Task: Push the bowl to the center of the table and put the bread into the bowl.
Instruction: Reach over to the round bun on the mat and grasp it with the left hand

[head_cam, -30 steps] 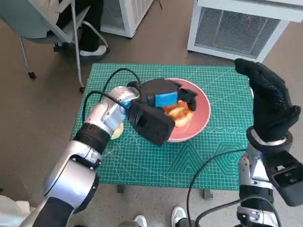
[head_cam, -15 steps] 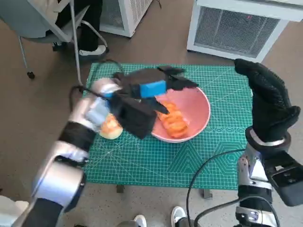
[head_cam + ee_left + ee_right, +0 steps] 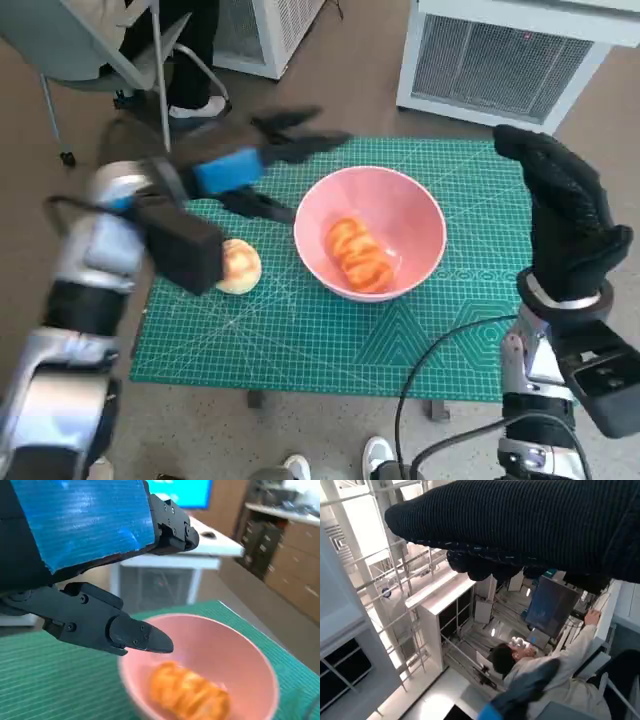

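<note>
A pink bowl (image 3: 420,232) stands near the middle of the green mat (image 3: 330,345), with an orange twisted bread (image 3: 358,253) lying inside it. The left wrist view shows the same bowl (image 3: 240,655) and bread (image 3: 187,695) below the fingers. My left hand (image 3: 240,170) hovers blurred over the mat's far left part, fingers spread, holding nothing. A second round bread (image 3: 238,266) lies on the mat left of the bowl, beside my left forearm. My gloved right hand (image 3: 570,220) is raised above the mat's right edge, fingers extended, empty.
A white appliance with a grille (image 3: 505,60) stands beyond the table. A chair (image 3: 100,60) and a person's foot (image 3: 195,108) are at the far left. A person (image 3: 545,675) shows in the right wrist view. A cable (image 3: 440,360) hangs by my right arm.
My left hand has let go of the bread in the bowl and pulled away to the left and up. The round bread on the mat has come into sight. The right hand is still.
</note>
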Robot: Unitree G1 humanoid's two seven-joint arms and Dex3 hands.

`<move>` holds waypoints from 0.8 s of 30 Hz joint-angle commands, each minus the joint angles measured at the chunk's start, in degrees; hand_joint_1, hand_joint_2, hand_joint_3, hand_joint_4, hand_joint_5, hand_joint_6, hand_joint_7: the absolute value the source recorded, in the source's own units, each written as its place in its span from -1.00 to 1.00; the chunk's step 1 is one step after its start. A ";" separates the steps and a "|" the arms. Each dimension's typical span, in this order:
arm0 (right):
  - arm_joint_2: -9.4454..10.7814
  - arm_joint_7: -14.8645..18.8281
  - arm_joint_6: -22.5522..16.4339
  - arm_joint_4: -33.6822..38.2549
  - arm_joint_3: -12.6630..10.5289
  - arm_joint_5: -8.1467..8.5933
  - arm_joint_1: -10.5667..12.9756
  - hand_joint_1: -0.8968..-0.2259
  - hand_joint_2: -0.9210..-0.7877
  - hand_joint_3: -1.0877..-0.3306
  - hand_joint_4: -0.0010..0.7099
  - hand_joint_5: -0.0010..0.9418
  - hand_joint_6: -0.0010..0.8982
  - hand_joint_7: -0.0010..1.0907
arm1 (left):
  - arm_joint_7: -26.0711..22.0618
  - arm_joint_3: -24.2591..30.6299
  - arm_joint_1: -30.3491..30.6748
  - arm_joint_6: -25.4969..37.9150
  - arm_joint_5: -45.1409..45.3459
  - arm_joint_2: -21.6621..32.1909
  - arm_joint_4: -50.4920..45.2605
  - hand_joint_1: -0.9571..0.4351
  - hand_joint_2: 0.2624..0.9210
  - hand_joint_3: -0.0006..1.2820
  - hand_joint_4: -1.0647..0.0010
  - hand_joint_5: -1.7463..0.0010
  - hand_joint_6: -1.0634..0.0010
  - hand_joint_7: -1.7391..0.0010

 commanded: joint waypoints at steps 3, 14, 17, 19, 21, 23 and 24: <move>0.40 0.43 0.97 0.07 0.51 0.99 0.87 -0.08 -1.00 -0.14 -0.26 -1.00 -1.00 0.09 | 0.56 1.59 5.58 2.25 0.83 3.73 -3.91 -0.19 0.88 -1.00 0.54 0.99 0.27 0.98; 0.22 1.79 1.37 1.02 1.18 2.17 0.19 -0.10 -1.00 -0.14 -0.26 -1.00 -1.00 0.09 | -0.26 0.26 9.46 5.04 3.01 5.59 -1.06 -0.19 0.87 -1.00 0.55 1.00 0.29 1.00; 0.11 2.30 1.43 1.44 1.24 2.52 -0.02 -0.10 -1.00 -0.14 -0.26 -1.00 -1.00 0.09 | -1.18 -0.52 9.74 6.26 3.15 5.27 0.03 -0.19 0.86 -1.00 0.55 1.00 0.30 1.00; 0.12 2.52 1.44 1.60 1.24 2.59 -0.10 -0.09 -1.00 -0.14 -0.26 -1.00 -1.00 0.08 | -1.44 -1.02 9.85 6.69 3.37 5.08 0.57 -0.18 0.85 -1.00 0.55 1.00 0.30 1.00; 0.14 2.64 1.48 1.60 1.25 2.55 -0.12 -0.07 -1.00 -0.15 -0.26 -1.00 -1.00 0.08 | -1.66 -1.63 9.81 7.11 3.62 4.84 1.27 -0.18 0.84 -1.00 0.55 1.00 0.30 1.00; 0.16 2.67 1.52 1.46 1.27 2.46 -0.04 -0.06 -1.00 -0.15 -0.26 -1.00 -1.00 0.08 | -1.92 -2.25 9.66 7.67 3.82 4.52 1.97 -0.18 0.83 -1.00 0.55 1.00 0.30 1.00; 0.16 2.69 1.55 1.38 1.26 2.44 0.01 -0.06 -1.00 -0.15 -0.26 -1.00 -1.00 0.08 | -2.01 -2.51 9.59 7.90 3.90 4.38 2.25 -0.18 0.83 -1.00 0.55 1.00 0.30 1.00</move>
